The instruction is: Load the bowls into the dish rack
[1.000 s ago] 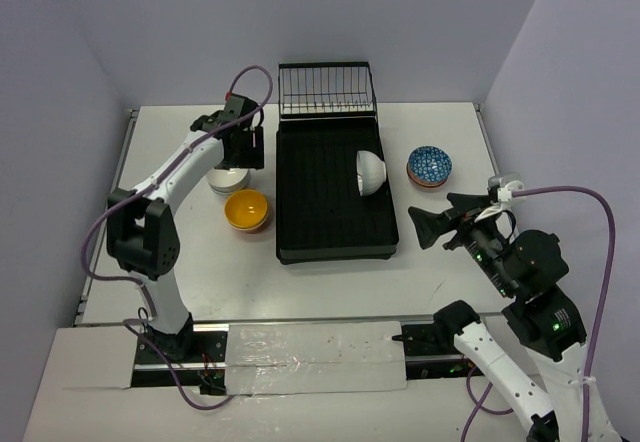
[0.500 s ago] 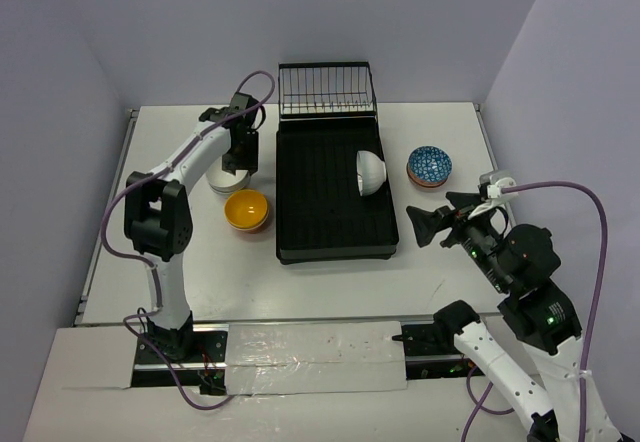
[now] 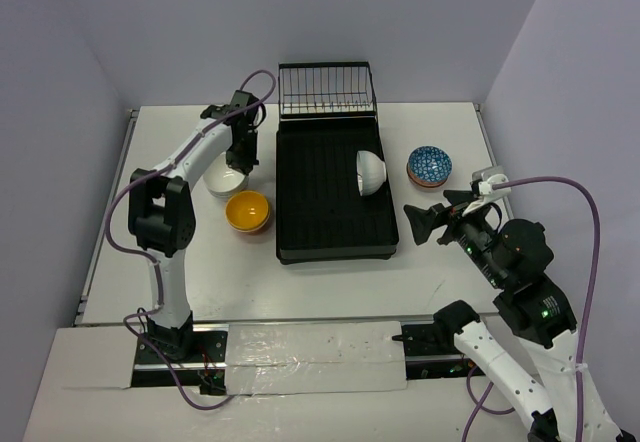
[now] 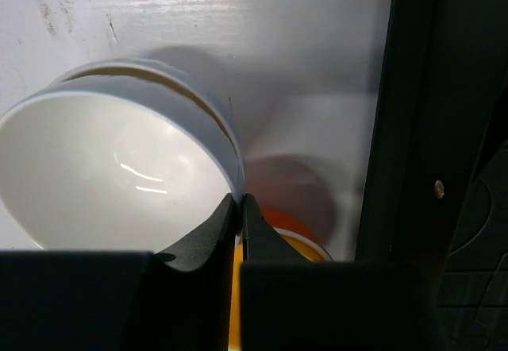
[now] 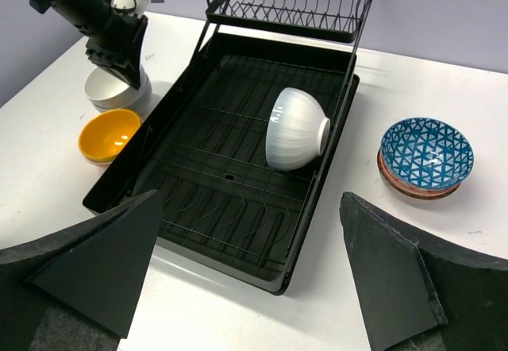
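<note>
My left gripper (image 4: 240,208) is shut on the near rim of a white bowl (image 4: 119,176), one finger inside and one outside. That bowl tops a short white stack (image 3: 225,182) left of the dish rack (image 3: 330,212). A yellow-orange bowl (image 3: 246,210) sits just in front of the stack, also showing below my fingers (image 4: 298,240). One white ribbed bowl (image 5: 298,129) lies on its side in the rack. Blue-patterned bowls (image 5: 426,154) are stacked right of the rack. My right gripper (image 5: 250,275) hangs open above the table near the rack's front right corner, holding nothing.
The rack's raised wire basket (image 5: 294,1) stands at its far end. The rack's black side wall (image 4: 444,129) runs close to the right of my left gripper. Walls enclose the table at the back and on both sides.
My left gripper has closed from open onto the white bowl's rim and settled lower over the stack. The right arm has drifted slightly lower and left, still open.
</note>
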